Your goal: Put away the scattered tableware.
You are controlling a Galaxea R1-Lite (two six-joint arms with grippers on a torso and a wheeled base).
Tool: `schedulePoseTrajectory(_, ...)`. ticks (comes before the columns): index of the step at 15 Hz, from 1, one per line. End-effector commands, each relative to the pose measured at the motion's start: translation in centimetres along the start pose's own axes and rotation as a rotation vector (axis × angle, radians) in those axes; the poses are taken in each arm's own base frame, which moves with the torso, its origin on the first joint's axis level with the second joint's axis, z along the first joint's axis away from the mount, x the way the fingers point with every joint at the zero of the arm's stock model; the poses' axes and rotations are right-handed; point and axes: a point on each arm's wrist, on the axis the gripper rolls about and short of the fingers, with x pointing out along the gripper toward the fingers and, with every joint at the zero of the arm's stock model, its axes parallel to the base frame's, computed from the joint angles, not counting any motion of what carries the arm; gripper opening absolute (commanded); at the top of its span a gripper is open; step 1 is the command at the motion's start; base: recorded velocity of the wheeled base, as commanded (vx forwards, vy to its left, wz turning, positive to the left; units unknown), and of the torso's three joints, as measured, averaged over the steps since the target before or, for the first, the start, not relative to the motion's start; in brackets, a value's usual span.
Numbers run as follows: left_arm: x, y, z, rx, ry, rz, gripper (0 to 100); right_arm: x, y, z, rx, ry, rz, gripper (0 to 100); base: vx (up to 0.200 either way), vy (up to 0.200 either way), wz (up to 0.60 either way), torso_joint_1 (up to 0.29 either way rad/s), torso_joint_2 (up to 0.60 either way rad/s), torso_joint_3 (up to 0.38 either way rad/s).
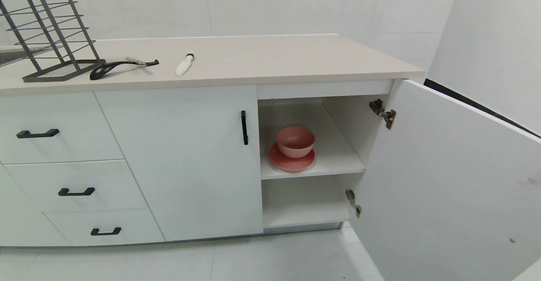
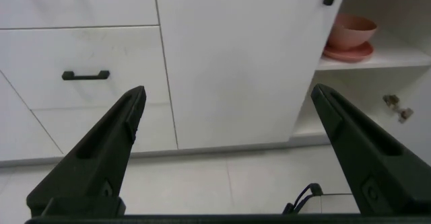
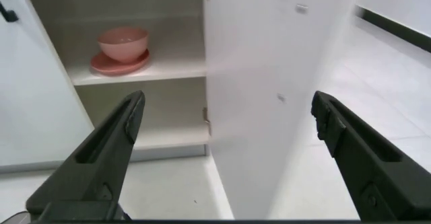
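A pink bowl (image 1: 295, 140) sits on a pink plate (image 1: 291, 162) on the upper shelf of the open cabinet; the bowl (image 2: 353, 31) (image 3: 123, 44) and the plate (image 3: 118, 64) appear in both wrist views. On the counter lie a black ladle (image 1: 106, 67), a small wooden-handled utensil (image 1: 136, 61) across it, and a white-handled tool (image 1: 185, 64). My left gripper (image 2: 229, 96) is open, held low before the closed cabinet door. My right gripper (image 3: 225, 103) is open, facing the edge of the open door (image 3: 269, 89), with nothing between its fingers.
A dark wire rack (image 1: 46, 27) stands at the counter's far left. The cabinet door (image 1: 444, 179) swings wide open to the right. Three drawers with black handles (image 1: 76, 191) are on the left. A closed door with a black handle (image 1: 244, 127) adjoins the open compartment.
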Motion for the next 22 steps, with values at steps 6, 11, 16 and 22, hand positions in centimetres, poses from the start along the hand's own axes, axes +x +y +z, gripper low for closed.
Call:
schedulePoseTrajectory(6, -0.01, 0.00, -0.01, 0.002, -0.002, 0.001, 100, 0.01, 0.00, 0.01, 0.002, 0.001, 0.000, 0, -0.100, -0.133, 0.00, 0.004, 0.00, 0.002)
schedulePoseTrajectory(11, -0.01, 0.00, -0.01, 0.001, -0.002, 0.001, 100, 0.01, 0.00, 0.01, 0.002, 0.001, 0.000, 0, -0.120, 0.000, 0.00, 0.001, 0.00, 0.000)
schedulePoseTrajectory(16, -0.01, 0.00, -0.01, -0.001, -0.002, 0.001, 100, 0.01, 0.00, 0.01, 0.004, 0.001, 0.000, 0, 0.000, -0.120, 0.00, 0.000, 0.00, 0.001)
schedulePoseTrajectory(22, -0.01, 0.00, -0.01, 0.001, -0.002, 0.001, 100, -0.03, 0.00, 0.77, 0.016, -0.068, 0.001, 0, -0.133, -0.067, 0.00, 0.001, 0.00, 0.002)
